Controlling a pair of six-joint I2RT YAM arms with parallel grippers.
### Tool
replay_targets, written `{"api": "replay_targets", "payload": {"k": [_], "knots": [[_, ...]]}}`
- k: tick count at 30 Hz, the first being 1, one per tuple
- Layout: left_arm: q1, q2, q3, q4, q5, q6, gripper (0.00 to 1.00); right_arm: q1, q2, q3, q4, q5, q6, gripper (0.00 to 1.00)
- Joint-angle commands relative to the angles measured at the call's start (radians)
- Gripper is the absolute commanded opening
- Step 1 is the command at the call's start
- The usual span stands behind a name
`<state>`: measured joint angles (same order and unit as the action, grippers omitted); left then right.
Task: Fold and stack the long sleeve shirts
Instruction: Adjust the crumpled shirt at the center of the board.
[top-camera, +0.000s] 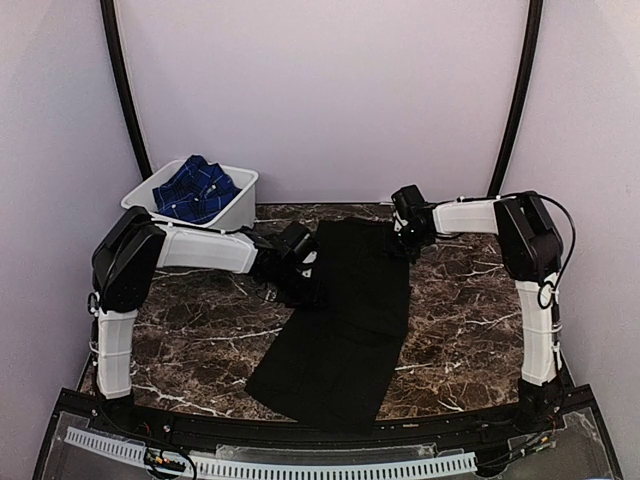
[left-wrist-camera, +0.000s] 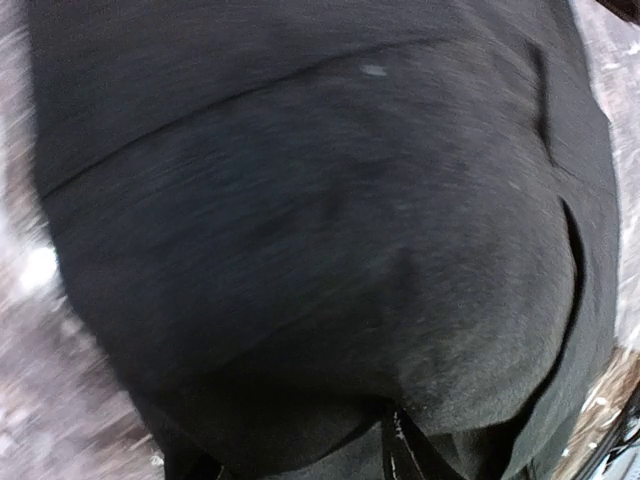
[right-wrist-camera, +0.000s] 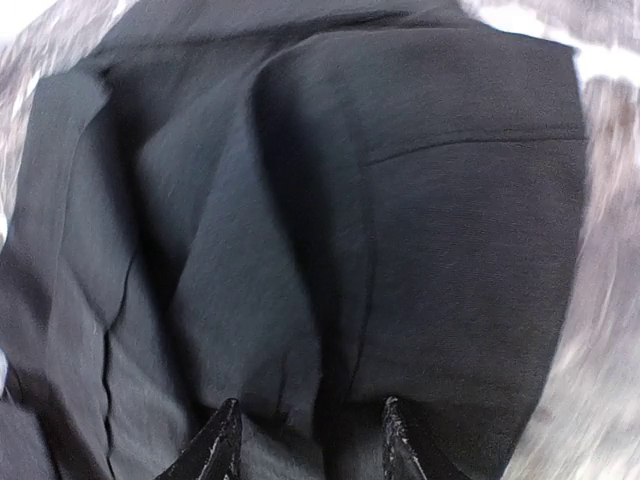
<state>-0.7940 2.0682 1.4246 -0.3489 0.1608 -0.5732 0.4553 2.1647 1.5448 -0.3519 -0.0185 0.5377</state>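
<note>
Dark marble table (top-camera: 200, 330) with a black garment (top-camera: 345, 320) laid out long across the middle.
The left gripper (top-camera: 303, 268) is placed at the black garment's left edge, its jaws part open. The right gripper (top-camera: 410, 235) is set on the far right corner, where its fingertips (right-wrist-camera: 222, 440) are seen apart with a fold of cloth between them; whether the fold is pinched cannot be told. The blue shirt (top-camera: 195, 190) is kept in a tub (top-camera: 240, 205) beyond the black garment's far left corner.
</note>
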Motion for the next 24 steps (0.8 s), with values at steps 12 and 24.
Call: {"api": "replay_targets", "payload": {"k": [12,24], "knots": [[-0.051,-0.052,0.127,-0.07,-0.123,-0.1,0.52,-0.023,-0.034,0.199,-0.189,0.143,-0.164,0.66],[-0.005,0.011,0.253,-0.066,-0.173,-0.032,0.62,0.11,-0.209,-0.062,-0.082,0.023,-0.157,0.7]]}}
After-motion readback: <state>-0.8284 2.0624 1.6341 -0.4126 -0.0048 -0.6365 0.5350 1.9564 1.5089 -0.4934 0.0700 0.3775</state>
